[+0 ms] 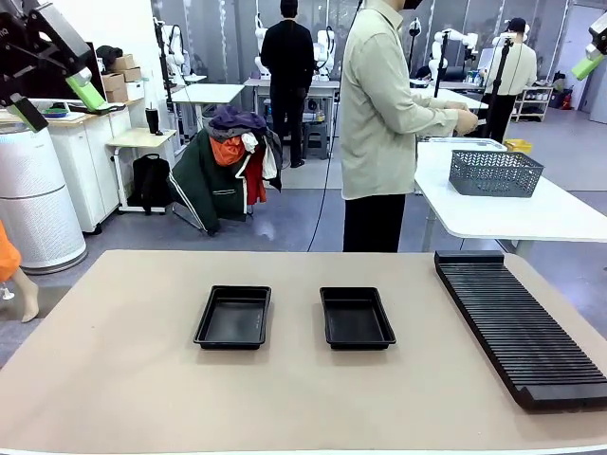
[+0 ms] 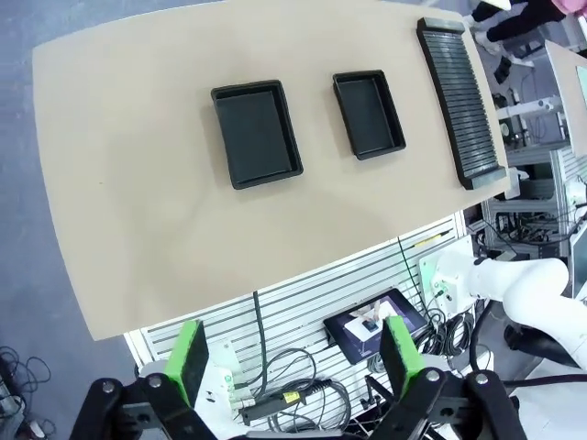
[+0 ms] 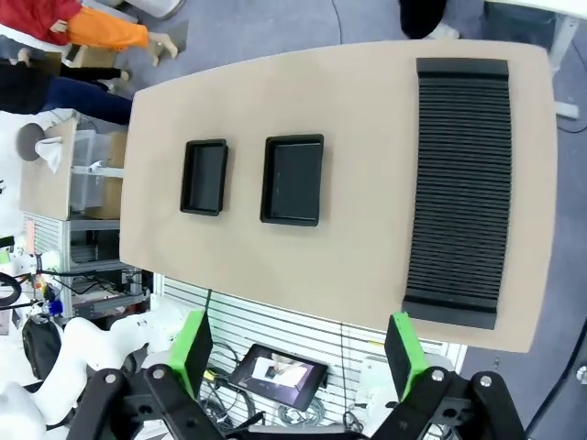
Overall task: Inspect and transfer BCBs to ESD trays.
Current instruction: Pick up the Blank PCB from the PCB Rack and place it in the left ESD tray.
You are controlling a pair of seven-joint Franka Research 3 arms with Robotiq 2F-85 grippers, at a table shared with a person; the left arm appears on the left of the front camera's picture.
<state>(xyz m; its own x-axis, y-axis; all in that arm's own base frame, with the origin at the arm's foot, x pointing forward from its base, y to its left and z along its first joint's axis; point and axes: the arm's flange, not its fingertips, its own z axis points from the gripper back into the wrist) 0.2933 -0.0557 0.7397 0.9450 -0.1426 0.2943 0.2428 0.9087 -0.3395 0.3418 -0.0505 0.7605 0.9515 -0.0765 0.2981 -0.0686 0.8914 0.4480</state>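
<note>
Left ESD tray (image 1: pixel 233 318) and right ESD tray (image 1: pixel 357 318): bare-floored, side by side mid-table, just apart; black ribbed rack (image 1: pixel 517 327) farther right. Likely trouble from here: clipping a flared rim on the long way down and sliding a light tray, or misjudging the floor and dropping a board askew. Left gripper (image 2: pixel 293 330) and right gripper (image 3: pixel 298 321): spread wide, holding nothing, high above both trays, well apart from them.

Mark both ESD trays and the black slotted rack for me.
Left ESD tray (image 1: pixel 233 318): front view, middle of its bare floor.
Right ESD tray (image 1: pixel 357 318): front view, middle of its bare floor.
Slotted rack (image 1: pixel 520 327): front view, ribbed top, about mid-length.
</note>
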